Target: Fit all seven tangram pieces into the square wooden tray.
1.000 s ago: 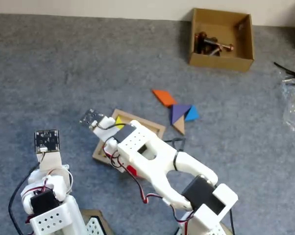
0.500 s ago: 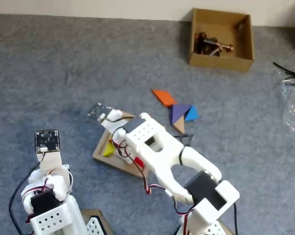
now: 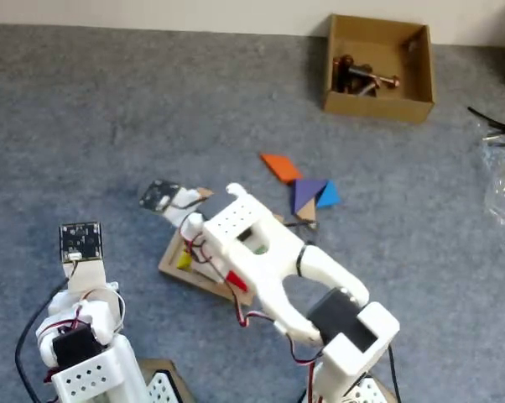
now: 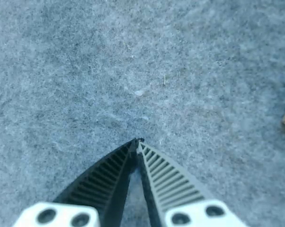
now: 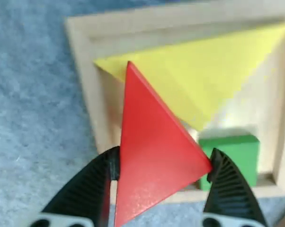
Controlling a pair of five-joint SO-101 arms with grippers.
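Right jaws clamping red triangle [image 5: 152, 161], angled down over wooden tray [image 5: 83, 71], left jaws closed above carpet [image 4: 133, 56].

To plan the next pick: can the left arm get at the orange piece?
Probably not: the right arm, holding the red triangle over the tray, lies between the left gripper and the orange piece.

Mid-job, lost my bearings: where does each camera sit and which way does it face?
High view: fixed above, looking down on the table, left arm, right arm and wooden tray.
Left wrist view: on the left arm, facing down at the table; left gripper shut.
Right wrist view: on the right arm, facing into the tray; right gripper clamps the red triangle over the yellow triangle.
Shared by high and right wrist views: tray, yellow triangle.
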